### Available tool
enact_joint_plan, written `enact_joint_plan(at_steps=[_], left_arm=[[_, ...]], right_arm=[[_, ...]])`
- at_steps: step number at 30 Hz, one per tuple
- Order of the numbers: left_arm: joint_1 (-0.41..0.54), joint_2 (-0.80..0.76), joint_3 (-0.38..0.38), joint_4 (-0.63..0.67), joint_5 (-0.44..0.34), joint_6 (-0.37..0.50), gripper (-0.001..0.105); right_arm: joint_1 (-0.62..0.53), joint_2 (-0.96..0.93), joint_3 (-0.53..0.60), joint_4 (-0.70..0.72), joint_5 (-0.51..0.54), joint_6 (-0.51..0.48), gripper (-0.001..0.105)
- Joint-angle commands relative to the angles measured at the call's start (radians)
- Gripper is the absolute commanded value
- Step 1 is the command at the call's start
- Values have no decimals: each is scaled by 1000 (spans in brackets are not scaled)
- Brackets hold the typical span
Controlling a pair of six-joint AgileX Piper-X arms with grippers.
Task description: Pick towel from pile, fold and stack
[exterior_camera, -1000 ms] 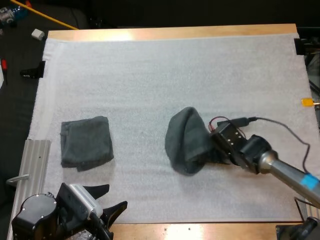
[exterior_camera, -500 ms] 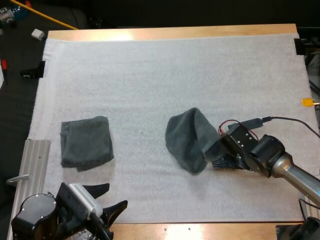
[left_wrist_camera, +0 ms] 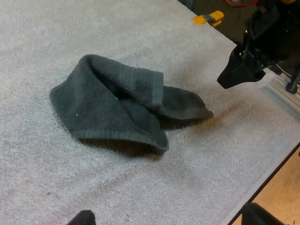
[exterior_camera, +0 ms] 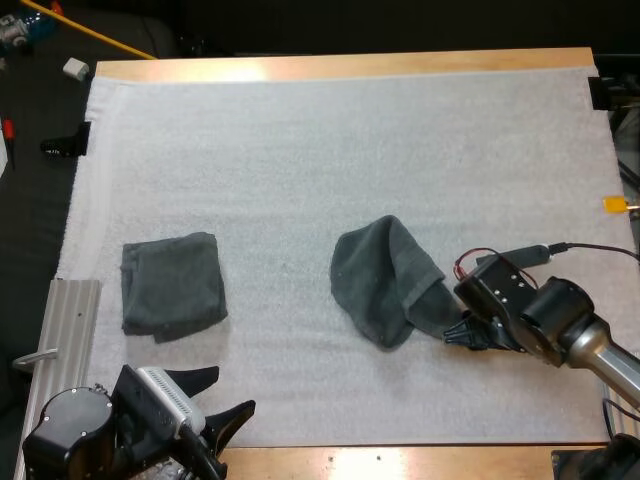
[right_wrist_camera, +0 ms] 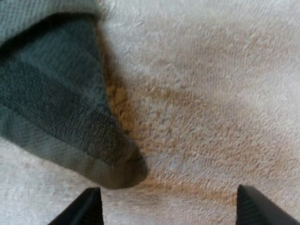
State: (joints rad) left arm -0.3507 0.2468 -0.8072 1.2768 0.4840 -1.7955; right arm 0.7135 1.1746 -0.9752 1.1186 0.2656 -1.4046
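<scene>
A crumpled dark grey-green towel lies on the white mat right of centre, one corner trailing toward my right gripper. That gripper is open just off the corner, and the towel corner lies on the mat ahead of one of its fingers, not between them. A folded towel rests on the mat's left side. My left gripper hangs open over the near left edge, close in front of the folded towel. From the left wrist, the crumpled towel shows with the right gripper beside its corner.
A metal rail runs along the mat's near left edge. Wooden table edge borders the far side. Bare mat stretches between the two towels and across the far half.
My right gripper has let go of the crumpled towel and drawn back to the right. The towel's lifted part has dropped onto the mat. The left arm has not moved.
</scene>
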Motion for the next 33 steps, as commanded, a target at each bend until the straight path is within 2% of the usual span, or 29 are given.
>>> enact_joint_plan(at_steps=[1,4,7,13,18,23,27,29,33], left_arm=[[-2,5,1,-21,9,6,61],[-4,5,-2,-4,6,-3,60],[-3,2,1,-5,5,-2,60],[-3,1,2,-1,5,-1,61],[-4,1,0,2,6,-3,60],[-5,0,-1,2,5,-2,60],[-1,2,-1,1,7,-1,60],[-3,1,-3,1,8,-8,61],[-2,1,-1,5,8,-12,61]], right_arm=[[-8,-14,17,5,-30,23,57],[-2,-20,15,4,-16,23,57],[0,-29,70,-40,-44,51,57],[-11,-35,192,-207,-114,102,57],[-77,-33,262,-324,-206,129,57],[-151,-24,290,-384,-279,120,55],[-174,2,300,-423,-306,125,48],[-159,6,294,-427,-293,124,52],[-157,63,295,-458,-313,134,52]])
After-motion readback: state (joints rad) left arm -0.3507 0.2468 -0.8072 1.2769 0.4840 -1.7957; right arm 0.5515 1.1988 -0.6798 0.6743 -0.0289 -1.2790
